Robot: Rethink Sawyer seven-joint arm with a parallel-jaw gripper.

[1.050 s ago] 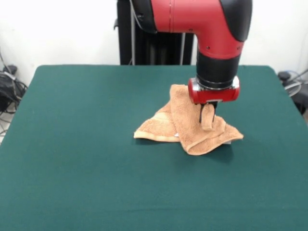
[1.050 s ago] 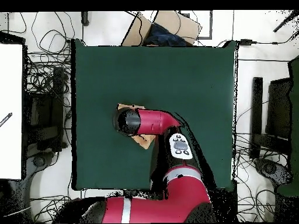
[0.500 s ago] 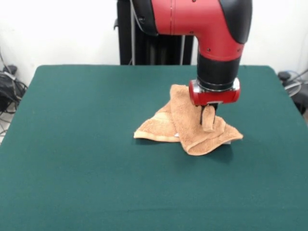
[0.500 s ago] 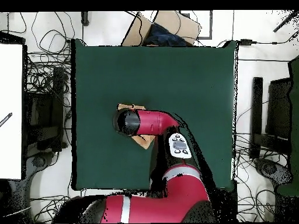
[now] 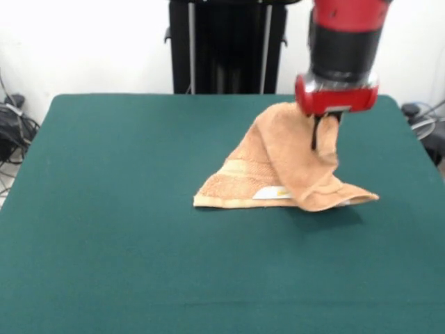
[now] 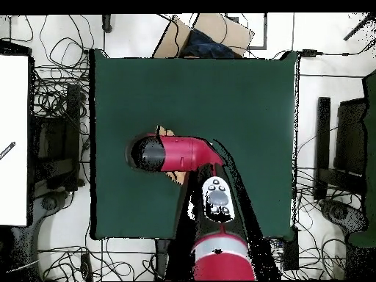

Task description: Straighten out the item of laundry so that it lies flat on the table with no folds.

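Clamped on an upper fold of the towel [image 5: 285, 167], the jaws of the gripper [image 5: 324, 136] stand close together, with the tan cloth pinched between them, as I read it from the front view. Nearest the camera, I see the towel's lower edge lying on the table [image 5: 125, 243]: a long flat band runs from a corner at the picture's left across to a pointed corner at the right, which sits slightly raised and casts a shadow on the green cloth beneath it. A white tag [image 5: 272, 193] shows on that lower band, just above the edge. Behind this, the cloth rises in a tent-like slope toward the gripper, with a woven border band visible on the left face and a loose fold hanging down below the black fingers. I judge the towel partly lifted and still creased, not flat. Farther back, the red collar and black wrist of the arm [image 5: 338, 52] come down from the top edge, right of the table's middle. From overhead, I see the arm [image 6: 180, 153] covering nearly all of the towel [image 6: 174, 177]; only small tan scraps show beside it, left of the table's centre [image 6: 242, 95].
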